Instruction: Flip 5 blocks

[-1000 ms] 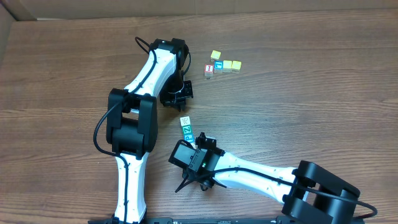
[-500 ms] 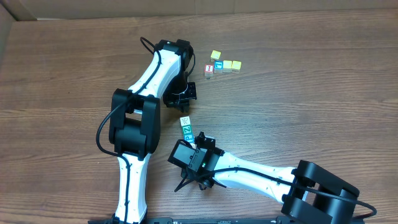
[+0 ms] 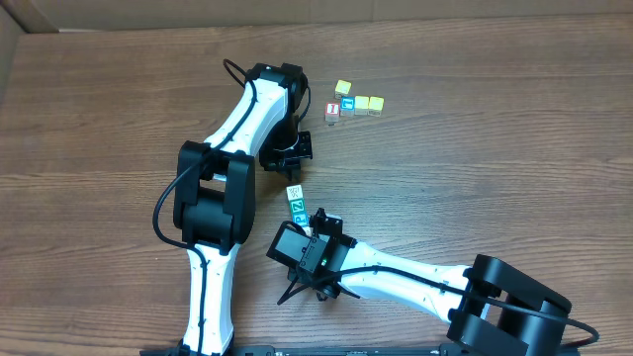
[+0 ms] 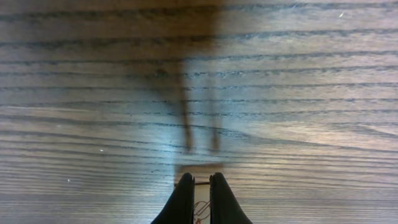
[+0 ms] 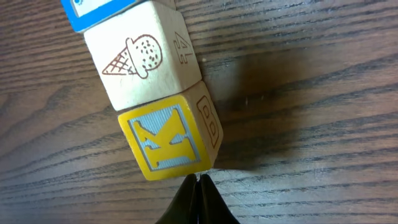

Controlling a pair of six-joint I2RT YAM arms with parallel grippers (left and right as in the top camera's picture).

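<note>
A short row of blocks lies mid-table: a whitish one, a green Z and a blue one. My right gripper covers the row's near end. In the right wrist view that gripper is shut, its tips touching the lower edge of a yellow-bordered K block. Beyond it sit a white ice-cream block and a blue-faced one. My left gripper is shut, its tips over a whitish block with reddish marks, which is wider than the slit between them.
A separate cluster sits at the back: three yellow cubes, a blue-letter cube and a red-letter cube. A cardboard wall borders the far left corner.
The left gripper shifted slightly to the right early in the second, then held still. The right arm and the blocks have not moved.
</note>
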